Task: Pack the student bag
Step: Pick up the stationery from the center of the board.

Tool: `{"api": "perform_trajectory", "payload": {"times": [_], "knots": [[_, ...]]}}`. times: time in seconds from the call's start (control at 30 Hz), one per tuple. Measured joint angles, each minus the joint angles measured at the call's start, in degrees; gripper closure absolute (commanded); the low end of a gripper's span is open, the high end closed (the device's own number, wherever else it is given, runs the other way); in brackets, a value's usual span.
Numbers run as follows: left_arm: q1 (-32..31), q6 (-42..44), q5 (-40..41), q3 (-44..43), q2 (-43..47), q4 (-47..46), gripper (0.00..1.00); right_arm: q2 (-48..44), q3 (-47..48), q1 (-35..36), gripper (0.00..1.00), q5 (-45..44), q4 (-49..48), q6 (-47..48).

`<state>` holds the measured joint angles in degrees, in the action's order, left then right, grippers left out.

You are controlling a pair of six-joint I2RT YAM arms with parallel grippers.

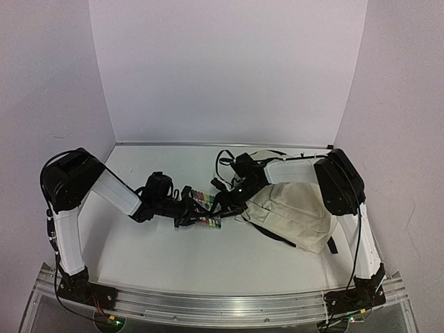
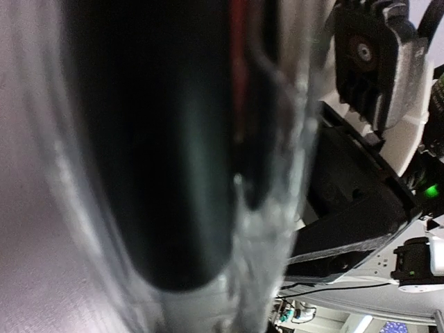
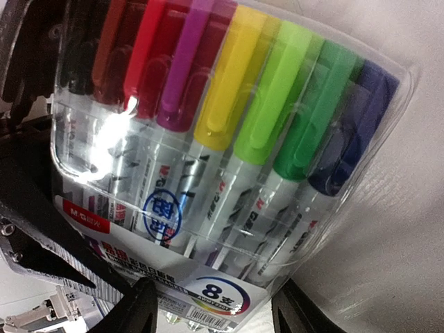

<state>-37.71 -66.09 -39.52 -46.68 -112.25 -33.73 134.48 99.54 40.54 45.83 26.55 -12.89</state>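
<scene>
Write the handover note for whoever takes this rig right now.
Left end effector: fingers sit either side of one end of the marker pack; how firm the grip is can't be told.
Right end effector: open, facing the pack, holding nothing.
Student bag: lies on the table to the right of the pack; whether it is unzipped can't be seen.
Done: nothing visibly packed; the pack is outside the bag.
Left: get the pack into the bag, which probably needs its mouth held open.
</scene>
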Motion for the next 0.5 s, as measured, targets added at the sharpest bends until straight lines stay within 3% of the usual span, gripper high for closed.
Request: {"api": "perform_trajectory", "payload": {"times": [0.1,0.3,0.5], "knots": [[-0.7,0.6,2.7,0.6,2.6,5.5,0.93,-0.8,-1.1,0.2,0.39,-0.7,-1.2,0.5],[-1.8,3.3,6.9,1.1,10.3,15.0,0.98,-4.0,-3.2,0.7,0.21,-2.9,-1.6,1.5],[-1.6,8.3,6.1,1.0,18.9,17.9,0.98,-11.2,-3.3,0.0,0.09,-1.0,-1.4,-0.3]]}}
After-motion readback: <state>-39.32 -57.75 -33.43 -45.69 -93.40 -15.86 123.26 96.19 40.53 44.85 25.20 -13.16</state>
